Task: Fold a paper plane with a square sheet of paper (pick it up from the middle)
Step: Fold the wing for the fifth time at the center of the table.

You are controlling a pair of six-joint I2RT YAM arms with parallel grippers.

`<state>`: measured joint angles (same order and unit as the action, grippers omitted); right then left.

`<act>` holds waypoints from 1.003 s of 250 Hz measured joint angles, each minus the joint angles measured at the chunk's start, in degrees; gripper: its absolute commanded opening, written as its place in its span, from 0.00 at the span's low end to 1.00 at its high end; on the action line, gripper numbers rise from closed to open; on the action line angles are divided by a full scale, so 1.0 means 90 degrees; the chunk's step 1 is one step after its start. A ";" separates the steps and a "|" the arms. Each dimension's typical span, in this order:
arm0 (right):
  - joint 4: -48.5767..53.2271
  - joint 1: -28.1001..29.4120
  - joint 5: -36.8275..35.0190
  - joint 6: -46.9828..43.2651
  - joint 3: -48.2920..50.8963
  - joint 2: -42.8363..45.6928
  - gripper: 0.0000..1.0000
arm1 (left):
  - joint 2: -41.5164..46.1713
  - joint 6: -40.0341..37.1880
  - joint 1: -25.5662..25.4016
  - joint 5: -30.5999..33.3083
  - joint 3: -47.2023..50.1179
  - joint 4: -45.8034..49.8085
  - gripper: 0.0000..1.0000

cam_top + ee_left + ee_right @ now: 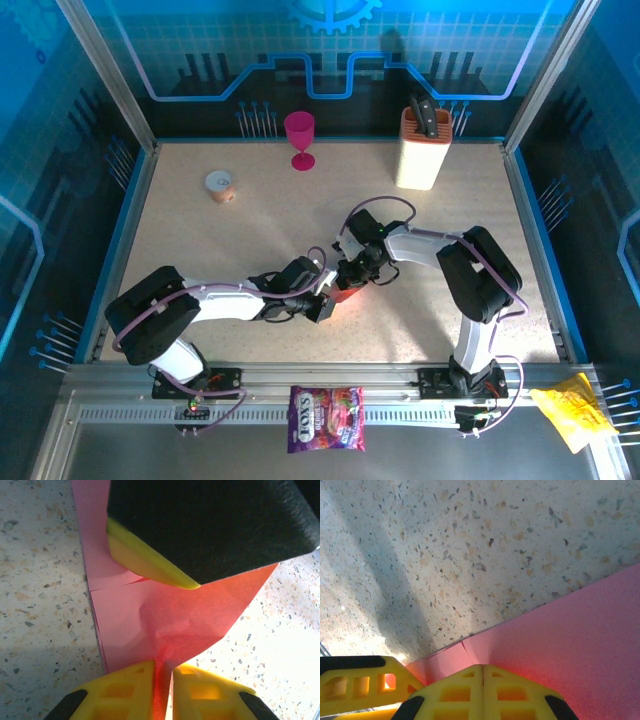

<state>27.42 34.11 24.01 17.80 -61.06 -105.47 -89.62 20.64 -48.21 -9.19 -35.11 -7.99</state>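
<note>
step: creasing fold | left gripper [163, 675] part open around the paper [195, 615] ridge | right gripper [483, 675] pressed together, tips on paper | advice: pinch firm, press slowly

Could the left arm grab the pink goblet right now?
Probably not yet: the left gripper is part open around the salmon-pink paper. The goblet stands far back, though nothing blocks the way.

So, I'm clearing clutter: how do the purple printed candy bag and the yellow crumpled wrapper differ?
The purple printed candy bag lies flat and smooth; the yellow crumpled wrapper is bunched. The bag sits between the left arm's base and the right arm's base; the wrapper lies beyond the right one. Both rest on the metal frame off the tabletop.
</note>
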 measured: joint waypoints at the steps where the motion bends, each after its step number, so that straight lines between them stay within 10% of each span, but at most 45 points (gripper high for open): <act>1: -0.0002 0.0000 0.0000 0.0000 0.0000 0.0000 0.00 | 0.0000 0.0000 0.0000 0.0000 0.0000 0.0002 0.17; 119: -0.0058 0.0000 -0.0095 0.0022 0.0051 -0.0083 0.00 | 0.0024 0.0100 -0.0032 -0.0102 0.0000 -0.0095 0.19; 251: -0.0129 -0.0002 -0.0090 0.0068 0.0114 -0.0083 0.00 | 0.0024 0.0267 -0.0117 -0.0112 0.0000 -0.0211 0.00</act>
<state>26.26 34.09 23.20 18.41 -60.03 -106.21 -89.41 23.05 -49.25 -10.20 -35.11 -9.89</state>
